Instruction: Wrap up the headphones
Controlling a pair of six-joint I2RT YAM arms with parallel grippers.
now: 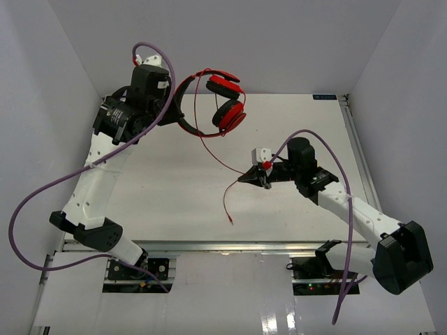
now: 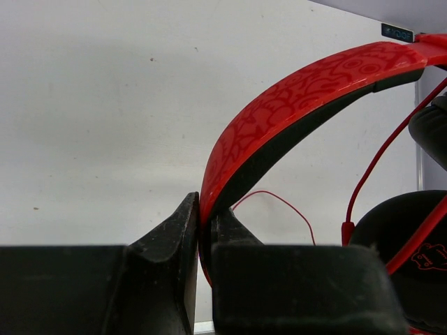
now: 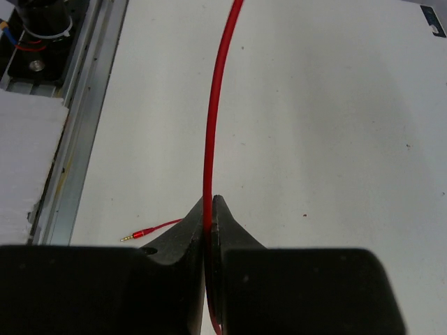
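**Both grippers engaged: headband on the left, cable on the right**

Left side. Your left gripper (image 1: 173, 110) is clenched on the black-lined headband (image 1: 186, 123) of the headphones (image 1: 225, 98). In the left wrist view the two fingers (image 2: 174, 237) pinch the patterned red band (image 2: 293, 105) from either side, with no gap showing at the fingertips. The headphones are off the desk (image 1: 174, 195), over its far-left part, close to the far edge. The two red ear cups (image 1: 234, 115) sit to the right of the gripper, one above the other in the top view. A thick purple robot cable (image 1: 42, 188) loops out over the left edge of the desk from this arm.

Centre. The thin red cable (image 1: 213, 150) runs from the ear cups down and to the right, toward the middle of the desk.

Right side. Your right gripper (image 1: 257, 178) is closed on that cable. The right wrist view shows the red strand (image 3: 213, 125) passing straight between the fingertips (image 3: 188, 230), which meet around it. Past the grip, the cable curves back toward the near edge and ends in the plug (image 1: 231, 222). The plug (image 3: 130, 239) lies on the white surface (image 3: 335, 139) just beside the metal rail (image 3: 77, 139) at the near edge.
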